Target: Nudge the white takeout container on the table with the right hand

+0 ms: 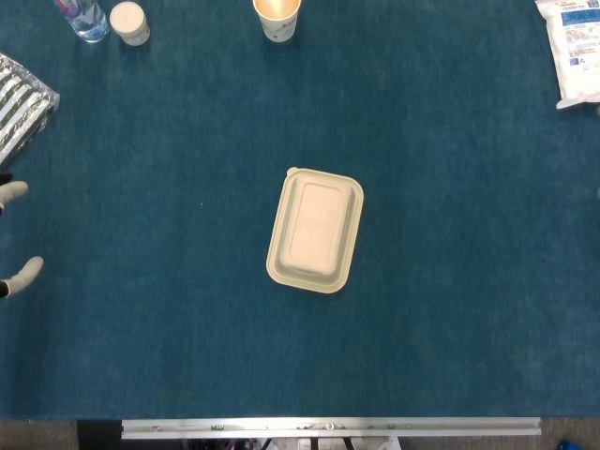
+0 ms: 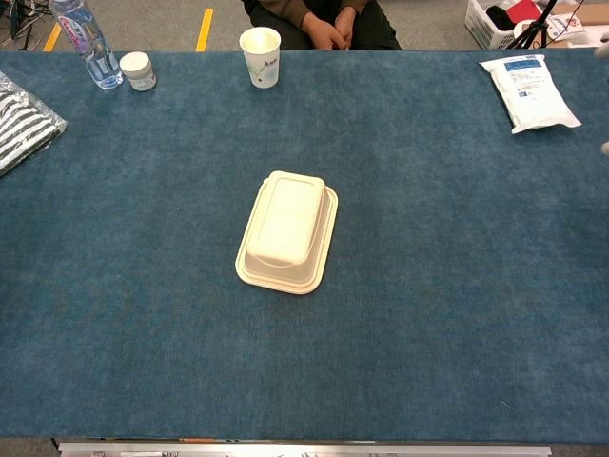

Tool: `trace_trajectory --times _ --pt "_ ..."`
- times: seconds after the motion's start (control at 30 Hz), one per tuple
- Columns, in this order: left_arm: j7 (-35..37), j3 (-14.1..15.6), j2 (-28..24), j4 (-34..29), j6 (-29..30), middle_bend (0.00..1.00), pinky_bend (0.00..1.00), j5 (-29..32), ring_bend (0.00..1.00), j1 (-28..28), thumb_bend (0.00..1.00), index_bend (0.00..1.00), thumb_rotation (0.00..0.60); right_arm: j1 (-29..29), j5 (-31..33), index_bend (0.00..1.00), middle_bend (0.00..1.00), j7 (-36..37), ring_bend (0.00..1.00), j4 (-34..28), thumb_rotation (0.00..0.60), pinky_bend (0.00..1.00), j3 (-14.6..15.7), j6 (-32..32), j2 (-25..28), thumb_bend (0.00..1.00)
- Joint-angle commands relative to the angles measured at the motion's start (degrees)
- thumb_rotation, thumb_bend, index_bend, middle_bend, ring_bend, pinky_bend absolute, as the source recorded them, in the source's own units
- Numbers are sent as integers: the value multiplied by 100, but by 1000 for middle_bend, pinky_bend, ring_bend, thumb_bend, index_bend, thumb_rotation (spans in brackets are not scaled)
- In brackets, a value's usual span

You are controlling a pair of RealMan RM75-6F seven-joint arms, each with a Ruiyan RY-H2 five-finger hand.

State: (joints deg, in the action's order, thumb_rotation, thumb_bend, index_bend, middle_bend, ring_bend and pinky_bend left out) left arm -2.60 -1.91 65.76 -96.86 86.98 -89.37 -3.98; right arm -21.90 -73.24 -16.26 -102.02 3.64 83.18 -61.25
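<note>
From the head view, the white takeout container [image 1: 315, 231] lies mid-table, and only two pale fingertips [image 1: 22, 273] of the left hand [image 1: 13, 234] show, spaced apart. The chest view alone shows a seated person [image 2: 320, 21] and slivers of the right hand [image 2: 603, 95] at the edge, fingers untellable; the white packet [image 2: 528, 90] has blue print too small to read.

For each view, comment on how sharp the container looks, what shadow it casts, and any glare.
Head view: the container is sharp, evenly lit, with barely any shadow and no glare. Chest view: also sharp, with a faint soft shadow along its near rim on the table; a blurred pale sliver shows at the right edge.
</note>
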Motion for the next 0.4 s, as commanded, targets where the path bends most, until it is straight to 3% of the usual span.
trace_trajectory --times 0.03,0.4 --pt "-7 7 7 -14 -6 206 114 -12 157 -10 152 233 600 563 -343 226 354 206 257 49 600 290 165 570 181 120" --pt "21 35 -18 -128 3 206 114 -56 157 -30 153 233 600 1248 -516 226 354 629 257 259 600 289 119 880 256 120"
